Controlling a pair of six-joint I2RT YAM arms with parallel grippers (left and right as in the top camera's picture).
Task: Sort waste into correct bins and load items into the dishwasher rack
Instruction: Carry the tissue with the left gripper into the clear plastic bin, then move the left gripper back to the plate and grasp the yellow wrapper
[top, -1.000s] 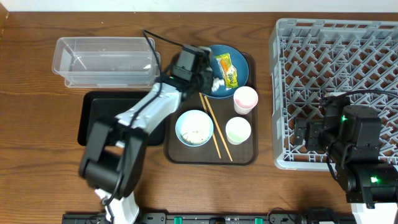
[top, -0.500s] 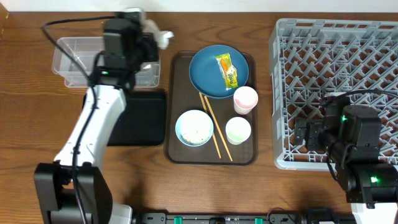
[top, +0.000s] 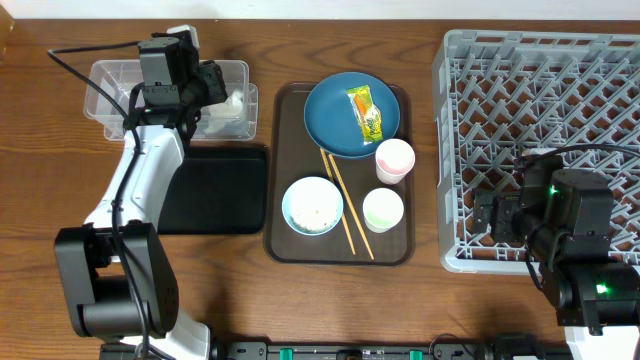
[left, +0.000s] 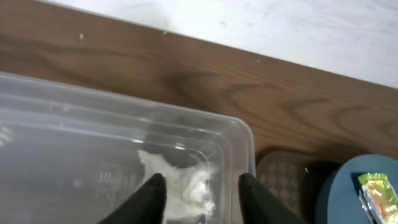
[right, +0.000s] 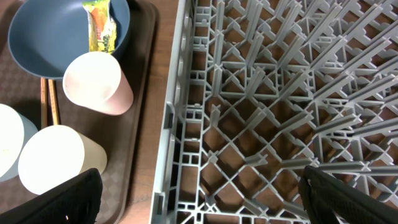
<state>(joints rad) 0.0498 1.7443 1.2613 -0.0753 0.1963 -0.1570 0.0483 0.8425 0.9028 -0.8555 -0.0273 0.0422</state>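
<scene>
My left gripper (top: 218, 90) is open over the right end of the clear tub (top: 120, 95). The crumpled white tissue (left: 183, 180) lies inside the tub between the open fingers (left: 202, 196). The snack wrapper (top: 365, 112) lies on the dark blue plate (top: 330, 125). The light blue bowl (top: 312, 205) holds rice grains. The chopsticks (top: 345, 205), the pinkish cup (top: 394, 158) and the greenish cup (top: 383, 209) sit on the brown tray (top: 300, 245). My right gripper (right: 199, 199) is open and empty over the left edge of the grey rack (top: 560, 100).
The black tray (top: 215, 190) lies in front of the tub, partly under my left arm. The brown serving tray stands between the black tray and the rack. The right arm's body covers the rack's front right corner.
My left gripper carried the tissue from the blue plate leftward to the clear tub and opened; the tissue now lies in the tub. The right arm has not moved.
</scene>
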